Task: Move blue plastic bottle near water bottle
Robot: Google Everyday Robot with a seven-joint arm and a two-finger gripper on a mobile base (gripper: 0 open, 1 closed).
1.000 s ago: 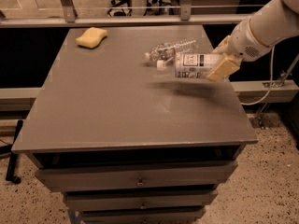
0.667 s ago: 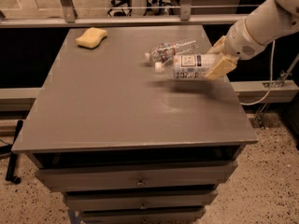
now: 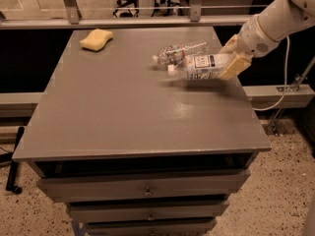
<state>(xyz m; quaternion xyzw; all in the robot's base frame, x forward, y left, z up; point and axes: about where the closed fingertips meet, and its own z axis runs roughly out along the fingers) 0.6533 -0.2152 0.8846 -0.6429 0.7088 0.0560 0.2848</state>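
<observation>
The blue plastic bottle has a white cap and a pale label with a dark square logo. It lies on its side, cap to the left, held in my gripper, which comes in from the right and is shut on its base end. It hangs just above the grey table, over its own shadow. The water bottle, clear and ribbed with a small colourful band, lies on its side on the table right behind it, nearly touching it.
A yellow sponge lies at the table's far left corner. The table has drawers under its front edge. A rail runs behind the table. A cable hangs at the right, beside my arm.
My gripper has carried the blue plastic bottle a little back, closer to the water bottle. The water bottle and sponge have not moved.
</observation>
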